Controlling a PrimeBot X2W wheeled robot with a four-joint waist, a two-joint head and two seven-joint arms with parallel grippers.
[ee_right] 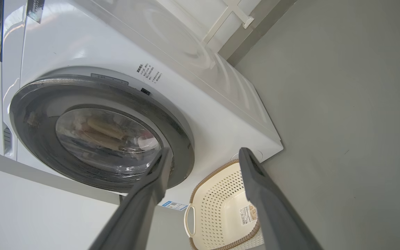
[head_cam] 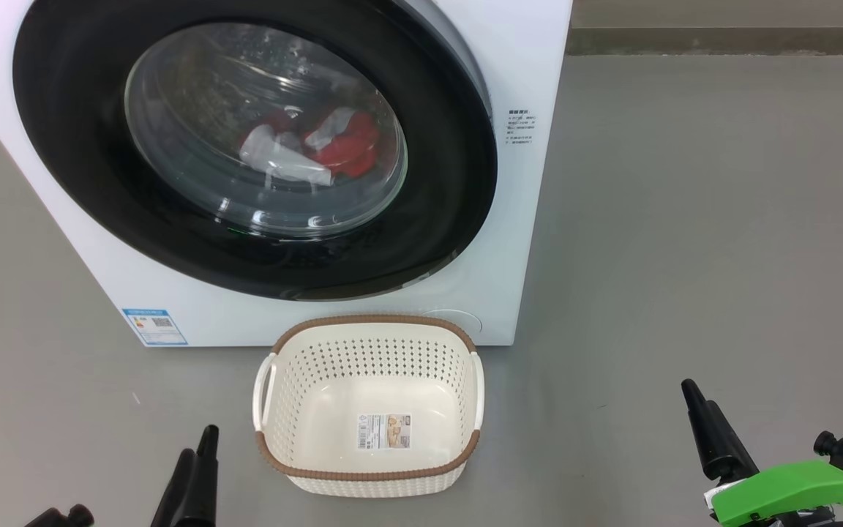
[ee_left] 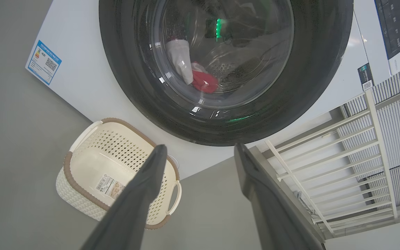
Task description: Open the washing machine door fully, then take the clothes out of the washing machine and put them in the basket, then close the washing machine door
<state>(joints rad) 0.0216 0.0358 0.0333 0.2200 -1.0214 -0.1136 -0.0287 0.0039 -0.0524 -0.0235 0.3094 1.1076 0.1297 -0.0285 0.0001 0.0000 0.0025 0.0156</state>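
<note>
Left gripper point(ee_left: 200, 146) (jaws apart) near basket point(ee_left: 67, 166)

Head cam looks down on washing machine door point(head_cam: 195, 161) & basket point(head_cam: 370, 355), wrist cams lower, tilted, share both.

The right gripper point(ee_right: 203, 154) is holding its two dark fingers wide apart, gripping nothing. Beyond one fingertip, the washing machine door point(ee_right: 106, 135) is sitting slightly ajar on the washing machine point(ee_right: 203, 100) (reflections are blurring whatever lies behind the glass). Between the fingers, the basket point(ee_right: 217, 198) is standing just beside the machine's front.
</note>
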